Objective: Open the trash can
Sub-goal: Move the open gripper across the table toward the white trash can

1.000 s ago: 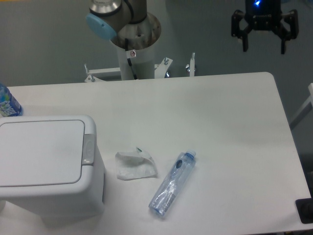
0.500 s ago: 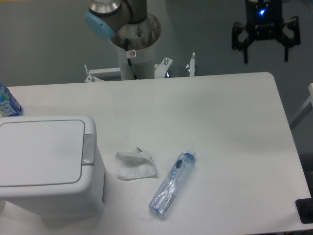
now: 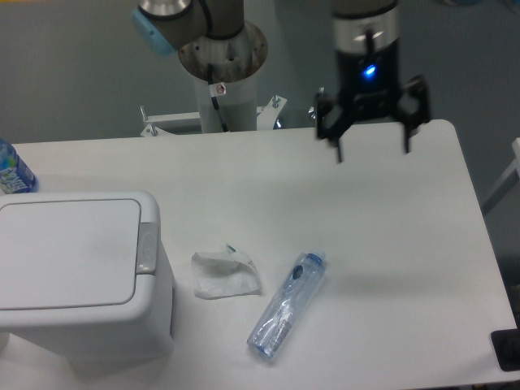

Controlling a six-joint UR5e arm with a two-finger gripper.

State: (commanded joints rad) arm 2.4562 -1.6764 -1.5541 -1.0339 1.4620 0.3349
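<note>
The trash can (image 3: 77,276) is a large boxy white bin at the table's front left. Its flat lid is down, and a small grey latch tab (image 3: 147,247) sits on its right edge. My gripper (image 3: 373,146) hangs open and empty above the far right part of the table, well away from the bin. A blue light glows on its body.
A crumpled white tissue (image 3: 225,273) lies just right of the bin. A clear plastic bottle (image 3: 288,303) lies on its side next to it. Another bottle (image 3: 12,170) shows at the left edge. The arm's base column (image 3: 221,65) stands behind the table.
My gripper has moved left and down, from the upper right corner of the view to above the table's far right part. It stays open. Nothing on the table moved.
</note>
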